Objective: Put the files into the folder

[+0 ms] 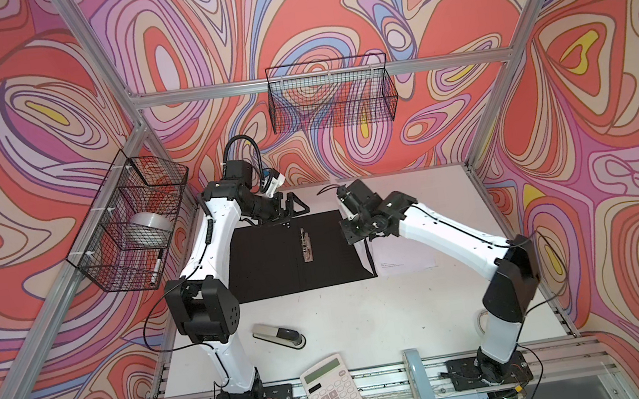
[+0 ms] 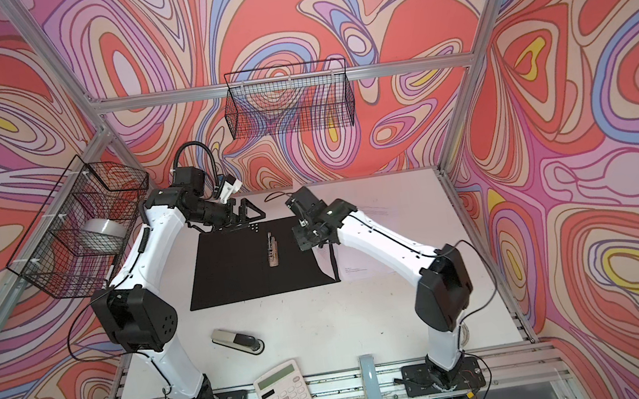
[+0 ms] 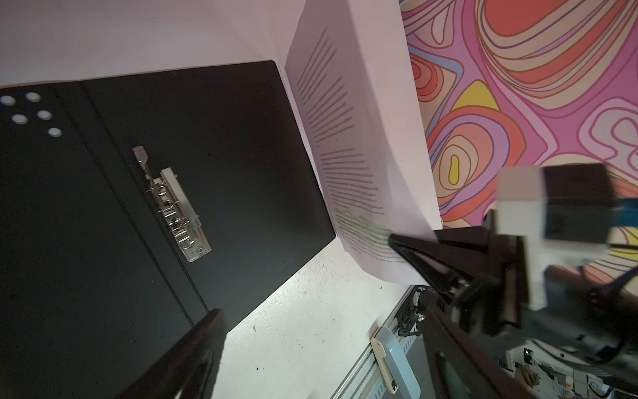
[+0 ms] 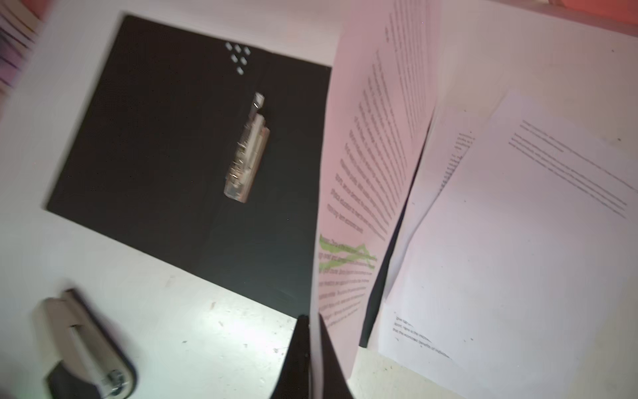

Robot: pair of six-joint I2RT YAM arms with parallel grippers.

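1. Closest to me, a calculator [image 1: 332, 392] sits across the front rail of the white counter [image 1: 367, 320], with a pale blue desk tool [image 1: 419, 380] beside it on the rail.
2. A little further in, a stapler [image 1: 279, 335] lies alone. Bare counter runs between it and the folder's near edge.
3. The folder [image 1: 264, 270] lies open and flat mid-counter, black inside facing up, with a metal clip [image 1: 306, 248] along its spine. In the top left view the left arm covers its left margin.
4. The right end effector [image 4: 309, 342] is at the folder's right edge, clenched on the edge of one lifted sheet [image 4: 373, 155]. That sheet stands up, bowed, over the folder's right edge, with a green highlighted band near the grip.
5. The rest of the files [image 4: 518, 241] lie flat and overlapping on the counter to the right of the folder, partly under the right arm. Their print is too small and blurred to read, and I cannot count the sheets.
6. The left end effector [image 1: 292, 209] is over the folder's far edge, released, fingers spread wide and holding nothing. In its wrist view a finger [image 3: 431, 255] of the right end effector crosses in front of the lifted sheet, yet both top views show the two end effectors well apart.
7. Beyond the folder, bare counter runs to the patterned wall.
8. A wire basket [image 1: 331, 94] hangs on the back wall. A side basket [image 1: 107, 258] on the left wall holds a tape roll [image 1: 147, 225].
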